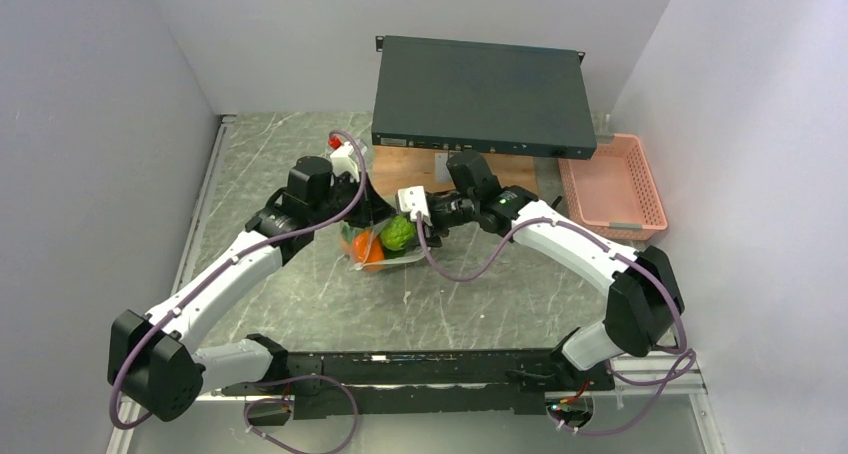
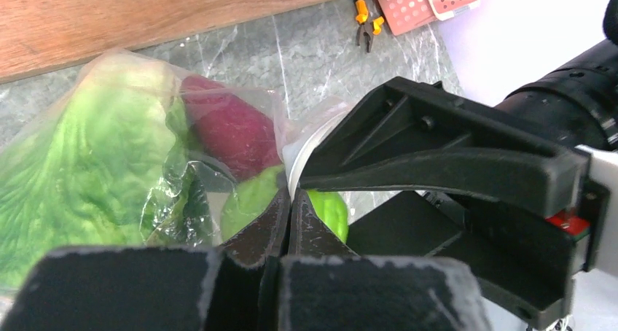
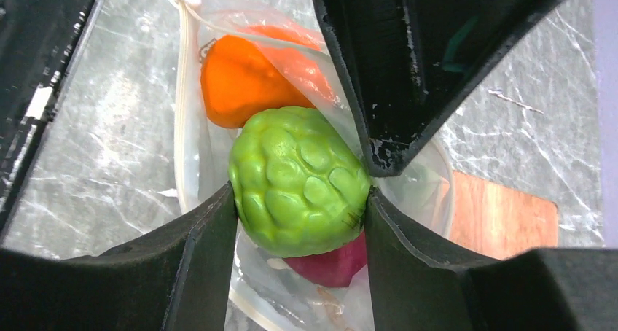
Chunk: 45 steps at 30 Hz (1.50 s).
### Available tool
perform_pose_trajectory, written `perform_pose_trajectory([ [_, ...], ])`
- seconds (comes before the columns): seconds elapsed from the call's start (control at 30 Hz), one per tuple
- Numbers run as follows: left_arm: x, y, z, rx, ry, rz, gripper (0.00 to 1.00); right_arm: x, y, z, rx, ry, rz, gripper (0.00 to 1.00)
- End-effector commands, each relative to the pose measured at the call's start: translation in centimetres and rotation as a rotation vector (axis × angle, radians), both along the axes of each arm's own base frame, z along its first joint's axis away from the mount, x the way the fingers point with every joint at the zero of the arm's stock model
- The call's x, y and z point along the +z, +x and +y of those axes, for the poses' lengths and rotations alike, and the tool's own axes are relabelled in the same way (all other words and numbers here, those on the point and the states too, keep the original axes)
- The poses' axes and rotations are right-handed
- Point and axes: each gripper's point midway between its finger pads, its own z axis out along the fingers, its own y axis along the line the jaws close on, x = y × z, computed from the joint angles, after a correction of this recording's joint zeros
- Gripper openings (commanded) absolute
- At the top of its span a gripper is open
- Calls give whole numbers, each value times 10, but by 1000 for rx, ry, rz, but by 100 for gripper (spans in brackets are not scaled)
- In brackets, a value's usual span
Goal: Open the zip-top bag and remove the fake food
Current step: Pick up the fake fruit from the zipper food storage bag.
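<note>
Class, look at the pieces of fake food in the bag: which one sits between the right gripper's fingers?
The bumpy green fruit, touched by both fingers; the orange ball and purple piece sit beside it, ungripped.

Table [image 1: 300, 304], green-grey marble-patterned top: one dark rack-mount electronics unit [image 1: 480, 94] at the far edge, flat, its port-lined front facing the near edge, with one bare wooden board [image 2: 146, 10] lying on the tabletop just in front of and partly under it. One pink perforated plastic basket [image 1: 612, 186] at the far right corner. One pair of orange-handled pliers [image 2: 366, 17] flat on the tabletop, between the board's end and the basket, just beside the basket.
</note>
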Motion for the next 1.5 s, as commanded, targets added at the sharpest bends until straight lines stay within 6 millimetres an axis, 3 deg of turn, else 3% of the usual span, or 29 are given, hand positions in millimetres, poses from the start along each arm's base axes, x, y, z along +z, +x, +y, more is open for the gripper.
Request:
perform_pose_trajectory([
  [0.0,24,8,6,60,-30,-51,0,48,-13,3,66,122,69,17],
  [0.3,26,15,13,110,-39,-60,0,49,-34,-6,137,128,162,16],
  [0.7,20,18,18,136,-34,-51,0,65,-32,-29,96,164,252,14],
  [0.87,20,19,20,137,-27,-56,0,69,-41,-43,77,169,278,14],
  [1.07,23,19,19,127,-33,-79,0,68,-41,-67,-13,189,328,14],
  [1.47,26,22,18,106,-33,-121,0,34,-5,-141,-340,228,414,13],
])
